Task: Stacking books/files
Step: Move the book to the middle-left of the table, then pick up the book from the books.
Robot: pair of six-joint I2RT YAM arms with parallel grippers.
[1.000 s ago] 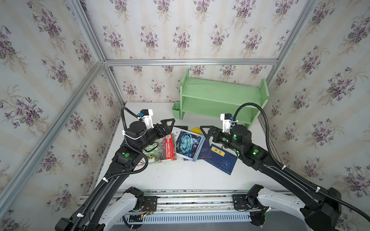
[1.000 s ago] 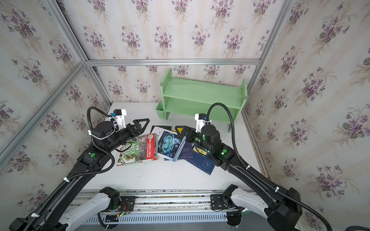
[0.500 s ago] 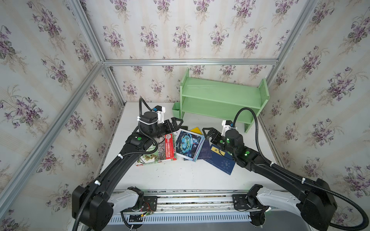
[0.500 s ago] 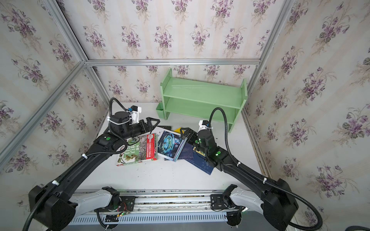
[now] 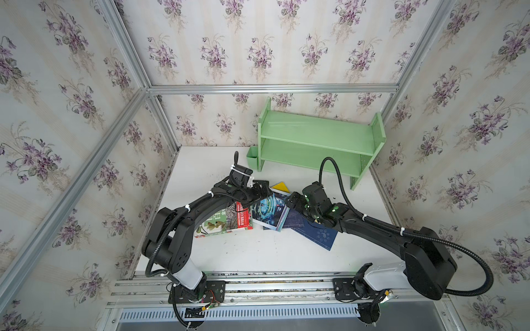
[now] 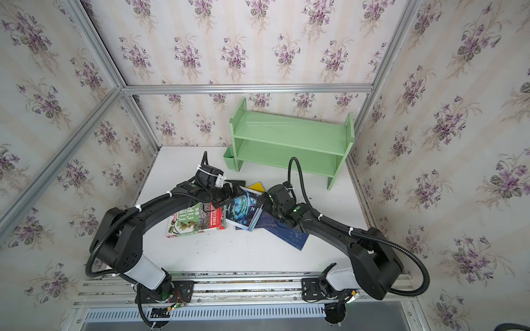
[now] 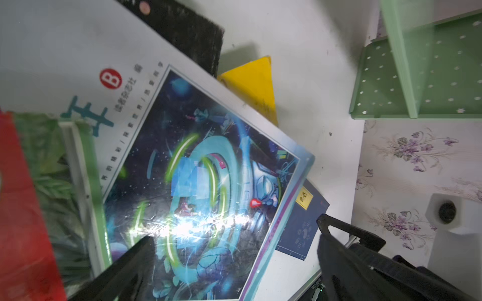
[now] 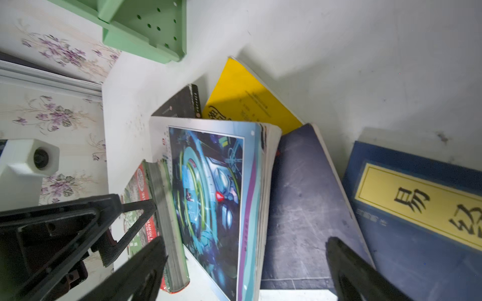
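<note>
Both wide open and empty, the left gripper [image 7: 234, 229] and the right gripper [image 8: 245, 242] are hovering at either side of the white sci-fi book [image 5: 271, 210], which is lying partly on a navy book [image 8: 307, 195] at the middle of the table [image 5: 258, 255], probably to grasp its edges.

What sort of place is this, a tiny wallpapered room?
Most likely a robot test booth dressed as a home: floral wallpaper panels in an aluminium frame, two arms mounted on a rail, books scattered before a green shelf.
</note>
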